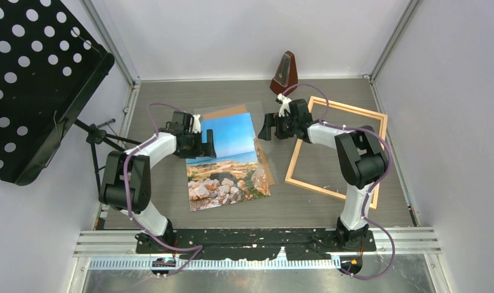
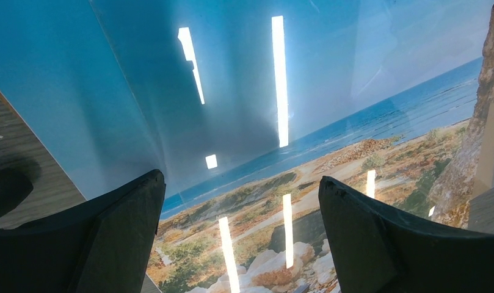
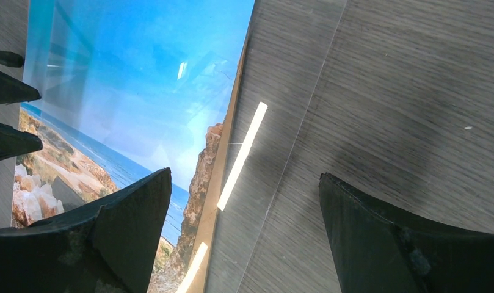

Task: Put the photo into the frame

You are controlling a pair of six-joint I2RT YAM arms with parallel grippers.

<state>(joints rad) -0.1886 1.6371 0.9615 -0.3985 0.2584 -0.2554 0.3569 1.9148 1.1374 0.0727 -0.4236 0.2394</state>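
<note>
The photo (image 1: pixel 229 162), a print of blue sky, sea and rocky shore, lies face up in the middle of the table. To its right lies the frame (image 1: pixel 320 190), thin light wood with nothing inside. My left gripper (image 1: pixel 209 146) hovers open over the photo's left edge; in the left wrist view the photo (image 2: pixel 281 122) fills the space between the spread jaws of that gripper (image 2: pixel 241 232). My right gripper (image 1: pixel 265 129) is open beside the photo's upper right edge. In the right wrist view the photo (image 3: pixel 128 91) shows left of my right gripper (image 3: pixel 244 232), which holds nothing.
A brown backing board (image 1: pixel 264 174) sticks out from under the photo, and a clear sheet (image 1: pixel 256 110) lies over its top right. A metronome (image 1: pixel 285 72) stands at the back wall. A black perforated music stand (image 1: pixel 30 79) overhangs the left side.
</note>
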